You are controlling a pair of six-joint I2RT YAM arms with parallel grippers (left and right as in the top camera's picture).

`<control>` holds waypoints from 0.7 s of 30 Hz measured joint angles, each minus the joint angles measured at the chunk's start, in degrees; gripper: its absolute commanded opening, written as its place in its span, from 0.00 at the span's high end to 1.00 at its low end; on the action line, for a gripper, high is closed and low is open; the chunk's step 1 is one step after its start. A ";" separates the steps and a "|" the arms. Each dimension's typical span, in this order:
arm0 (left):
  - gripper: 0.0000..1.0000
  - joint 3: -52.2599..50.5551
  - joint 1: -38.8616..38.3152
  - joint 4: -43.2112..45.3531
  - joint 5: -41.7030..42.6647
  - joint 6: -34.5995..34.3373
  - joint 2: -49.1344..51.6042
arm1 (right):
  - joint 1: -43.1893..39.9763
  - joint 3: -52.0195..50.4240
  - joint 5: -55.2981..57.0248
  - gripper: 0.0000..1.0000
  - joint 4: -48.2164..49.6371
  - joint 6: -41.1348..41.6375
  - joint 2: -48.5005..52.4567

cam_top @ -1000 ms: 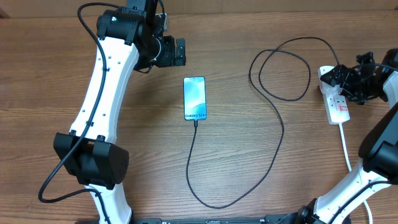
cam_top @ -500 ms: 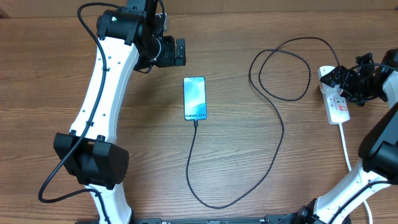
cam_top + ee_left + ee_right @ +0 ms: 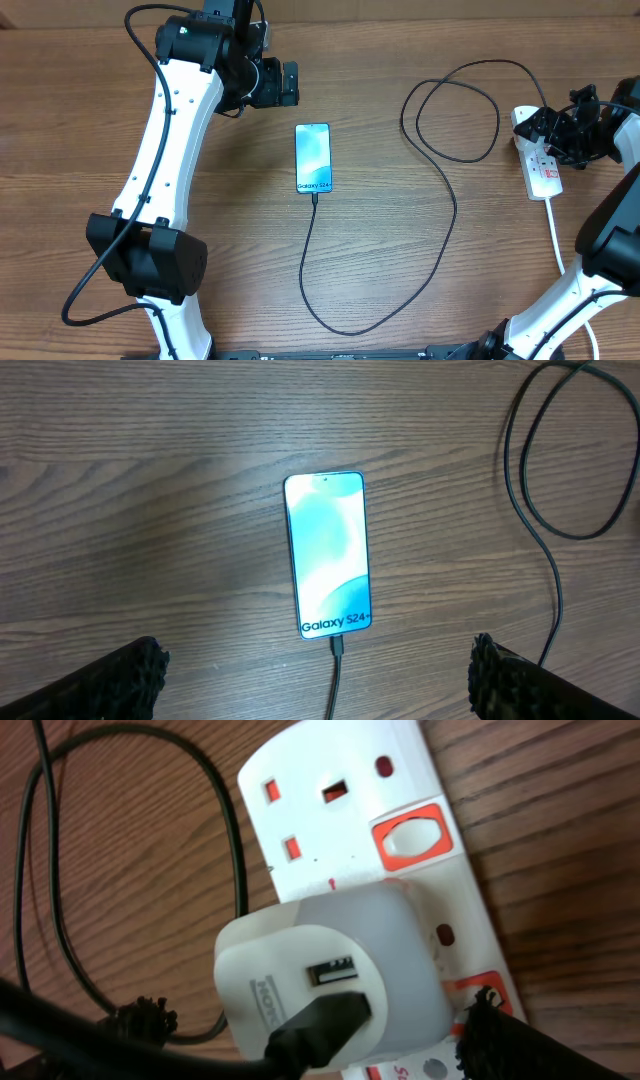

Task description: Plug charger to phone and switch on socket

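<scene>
The phone lies flat near the middle of the desk, its lit blue-white screen up and its "Galaxy S24" lettering at the near end. The charger has its small tip seated in that near edge. From there the thin black cable runs toward the near side, sweeps right in a broad curve, climbs to the far side, makes a loose loop and reaches the socket at the far right of the desk. The left end effector hovers over the desk just to the far left of the phone, touching nothing, its fingers spread wide. In the left wrist view their dark tips sit at the two lower corners with the phone between and beyond them. The right end effector is over the socket, its fingers wide apart and straddling a white adapter plugged into the strip. One fingertip is right at the red switch beside the adapter and hides part of it, so I cannot tell whether that switch is pressed. The charger's black plug is pushed into the adapter's face. The next outlet is unused, with its own red switch beside it. The socket's white cord trails toward the near right.
</scene>
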 measured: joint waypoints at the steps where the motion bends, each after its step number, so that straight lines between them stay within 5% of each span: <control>1: 0.00 0.00 0.00 0.00 0.02 0.00 0.00 | 0.00 0.00 -0.09 0.05 -0.17 -0.22 0.00; 21: 0.00 0.00 0.00 0.00 0.02 0.00 0.00 | 1.01 0.09 -4.42 0.01 -3.21 -1.20 -0.02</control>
